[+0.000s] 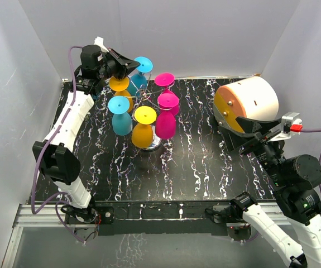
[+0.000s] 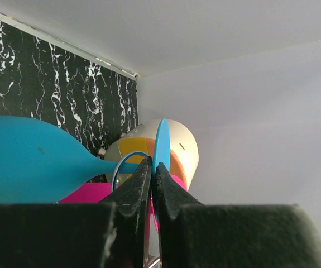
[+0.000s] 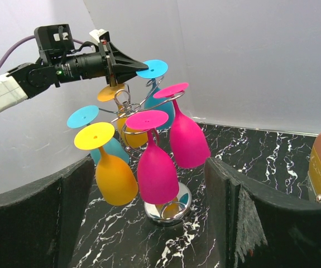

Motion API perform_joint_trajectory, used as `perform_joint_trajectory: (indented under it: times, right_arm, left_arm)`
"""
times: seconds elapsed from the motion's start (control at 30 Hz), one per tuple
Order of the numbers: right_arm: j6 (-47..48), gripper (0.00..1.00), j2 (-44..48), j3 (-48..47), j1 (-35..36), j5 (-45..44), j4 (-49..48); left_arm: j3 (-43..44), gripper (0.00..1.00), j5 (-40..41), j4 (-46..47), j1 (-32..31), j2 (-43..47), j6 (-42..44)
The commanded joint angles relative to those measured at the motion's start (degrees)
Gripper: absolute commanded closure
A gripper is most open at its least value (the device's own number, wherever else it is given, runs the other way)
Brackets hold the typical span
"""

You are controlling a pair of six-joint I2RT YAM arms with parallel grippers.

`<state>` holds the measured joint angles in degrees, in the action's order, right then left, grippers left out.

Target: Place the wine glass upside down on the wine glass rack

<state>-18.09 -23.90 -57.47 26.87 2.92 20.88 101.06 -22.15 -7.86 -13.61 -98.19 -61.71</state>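
The wine glass rack is a silver wire stand on a shiny round base, mid-table toward the back. Several coloured glasses hang upside down on it. My left gripper is shut on the flat foot of a blue wine glass at the rack's back top. That glass hangs bowl down, its stem inside a wire loop. The grip also shows in the right wrist view. My right gripper is open and empty, well to the right of the rack, its fingers framing it from a distance.
A white-and-orange cylinder lies on its side at the back right, just behind my right gripper. Yellow, magenta and blue glasses hang around the rack. White walls enclose the black marbled table.
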Motion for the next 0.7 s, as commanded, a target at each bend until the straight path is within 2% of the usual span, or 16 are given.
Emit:
perform_joint_trajectory:
  times: [0.0,0.43,0.67]
  right_arm:
    - [0.34,0.22,0.19,-0.18,-0.07,0.28,-2.86]
    - [-0.55,0.22,-0.15,-0.28,-0.07,-0.84,-4.67]
    - [-1.12,0.22,-0.63,-0.18,-0.07,-0.83,-4.52]
  left_arm:
    - [2.43,1.0,1.41,-1.54,0.45,4.48,2.08]
    - [6.63,0.77,7.26,-9.93,0.56,4.73,8.06]
    - [7.95,0.75,9.08,-12.5,0.55,5.04,11.14]
